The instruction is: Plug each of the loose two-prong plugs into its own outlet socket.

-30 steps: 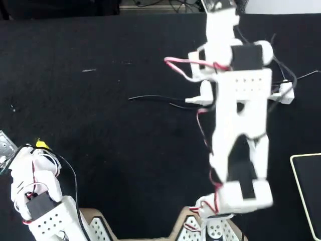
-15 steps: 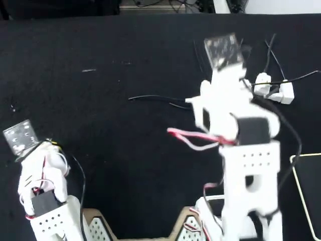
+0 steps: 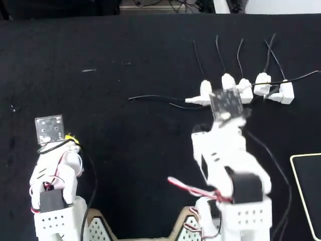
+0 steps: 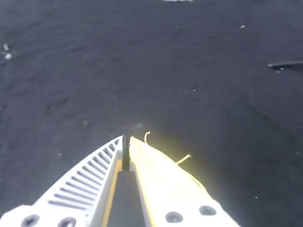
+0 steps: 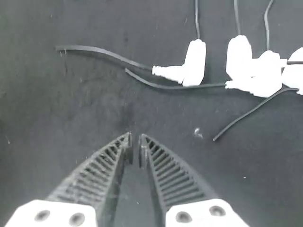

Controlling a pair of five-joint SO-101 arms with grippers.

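Two white arms sit folded at the near edge of the black cloth-covered desk (image 3: 125, 60), the left arm (image 3: 52, 191) toward the near left corner and the right arm (image 3: 230, 165) right of the middle, and neither carries anything. The left gripper (image 4: 127, 141) has its white ribbed finger (image 4: 94, 165) and yellow finger (image 4: 161, 175) pressed together over bare cloth, with nothing between them. The right gripper (image 5: 134, 142) has its two ribbed fingers (image 5: 106, 163) almost together, only a slit of cloth showing between the tips, and they too are empty. Against the right edge, beside the right arm, lies a flat black slab with a cream rim (image 3: 292, 159), apart from the task's things. Farther out, toward the far right corner but short of the far edge, the white plastic plug and socket bodies (image 3: 262, 82) lie in a ragged row, each touching or just beside its neighbour. Thin black cords (image 3: 219, 50) run from them toward the far edge, and two black cords trail toward the middle of the desk. At the row's left end an L-shaped white pair (image 5: 187, 68) looks joined, a small plug body butted into the side of a taller one. Along the rest of the row the bodies overlap, and I cannot tell whether the prongs are seated. Every white body I can see belongs to that row. My reading is that the plugging is finished or very nearly so; what is left, if anything, would be the crowded pairs at the row's right end.
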